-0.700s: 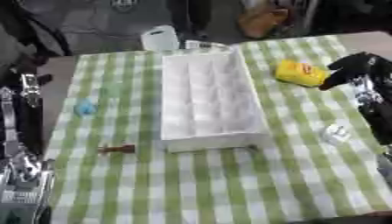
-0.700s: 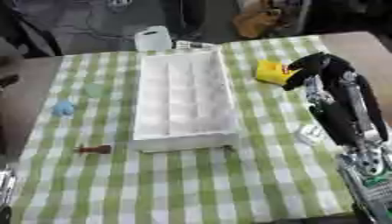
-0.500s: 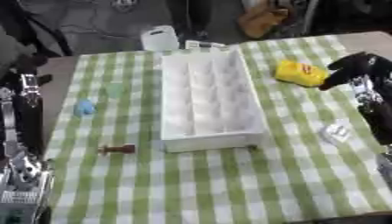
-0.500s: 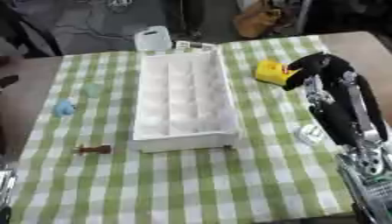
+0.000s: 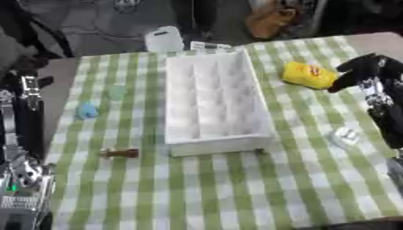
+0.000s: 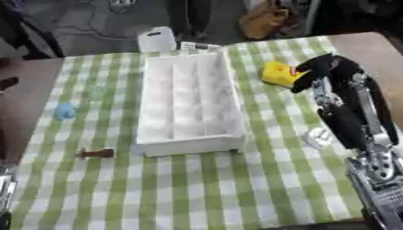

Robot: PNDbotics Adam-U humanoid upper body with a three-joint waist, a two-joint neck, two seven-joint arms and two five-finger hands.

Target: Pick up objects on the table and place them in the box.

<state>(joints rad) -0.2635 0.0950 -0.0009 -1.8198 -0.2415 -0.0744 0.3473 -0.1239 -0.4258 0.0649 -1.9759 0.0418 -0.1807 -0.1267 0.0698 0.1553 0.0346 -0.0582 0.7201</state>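
- I am looking down at the table (image 5: 236,193), which is wearing a green and white checked cloth, with the white box (image 5: 212,105) sitting open in the middle, its long side running away from me.
- I am seeing the box split into rows of small compartments, and they are all looking white inside.
- I am holding the right hand (image 6: 319,67) up at the far right of the table, well above the cloth and only looking close to the yellow object (image 6: 279,74); its dark fingers are curling over toward that object, but they are not touching it or closing on it.
- The yellow object is lying on the cloth to the right of the box, near its far end, and showing a small red mark on top.
- A small pale object (image 5: 345,136) is lying nearer to me on the right, close beside the forearm.
- On the left of the box I am seeing a light blue object (image 5: 87,111), a faint greenish one (image 5: 116,92) behind it, and a small brown piece (image 5: 119,153) near the box's front corner, all apart from each other.
- A white container (image 5: 163,39) is standing beyond the box's far end.
- My left arm is showing only as metal structure (image 5: 20,148) along the left edge; the left hand itself is in view there too.
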